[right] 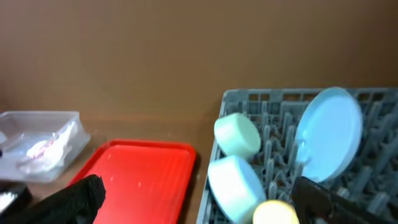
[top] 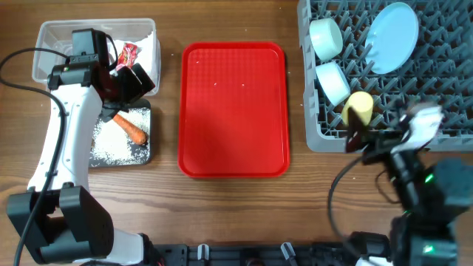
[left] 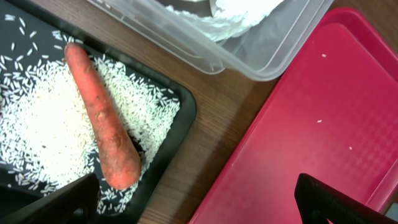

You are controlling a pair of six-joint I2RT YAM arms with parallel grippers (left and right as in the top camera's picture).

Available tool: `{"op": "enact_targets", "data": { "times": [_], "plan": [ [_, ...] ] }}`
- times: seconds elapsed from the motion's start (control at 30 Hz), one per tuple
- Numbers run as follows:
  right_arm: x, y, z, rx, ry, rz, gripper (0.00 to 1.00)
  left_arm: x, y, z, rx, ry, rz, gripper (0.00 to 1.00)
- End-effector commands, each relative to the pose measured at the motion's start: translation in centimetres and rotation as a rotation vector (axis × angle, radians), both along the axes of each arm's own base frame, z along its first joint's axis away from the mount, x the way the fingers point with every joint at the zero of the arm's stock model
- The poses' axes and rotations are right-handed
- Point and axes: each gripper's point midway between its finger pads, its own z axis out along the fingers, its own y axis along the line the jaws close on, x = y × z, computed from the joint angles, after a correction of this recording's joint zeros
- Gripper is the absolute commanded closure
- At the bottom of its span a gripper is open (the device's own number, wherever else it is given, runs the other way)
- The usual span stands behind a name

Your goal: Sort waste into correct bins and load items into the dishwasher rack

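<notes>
Now carrot (left: pixel 102 118) lies on rice (left: pixel 37 134), beside spread left pincer (left: pixel 199 208).

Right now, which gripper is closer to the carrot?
Left. The left gripper hovers right by the carrot over the black tray; the right gripper is far across, at the dishwasher rack by the yellow cup.
</notes>
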Motion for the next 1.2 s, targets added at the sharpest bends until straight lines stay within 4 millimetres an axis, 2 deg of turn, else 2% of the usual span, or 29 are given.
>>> {"op": "enact_targets", "data": {
  "times": [0.0, 0.13, 0.27, 0.57, 0.77, 1.17],
  "plan": [
    [-1.2, -1.5, -3.4, 0.028, -0.028, -0.117, 0.0, 0.1, 0.2, 0.1, 0.006, -0.005, 0.014, 0.0],
    [-1.9, -2.6, -6.9, 0.068, -0.047, -0.191, 0.0, 0.1, 0.2, 0.1, 0.006, -0.005, 0.014, 0.0],
    [-1.8, -2.6, -8.7, 0.096, -0.11, -0.19, 0.0, 0.1, 0.2, 0.1, 0.006, -0.005, 0.014, 0.0],
    [-1.2, -2.7, -9.2, 0.116, -0.233, -0.191, 0.0, 0.1, 0.2, 0.1, 0.006, -0.005, 0.014, 0.0],
    [-1.0, -2.9, -11.8, 0.118, -0.139, -0.205, 0.0, 0.1, 0.2, 0.1, 0.006, -0.005, 0.014, 0.0],
    [-1.0, -2.9, -12.0, 0.117, -0.13, -0.207, 0.0, 0.1, 0.2, 0.1, 0.006, -0.005, 0.014, 0.0]
  ]
}}
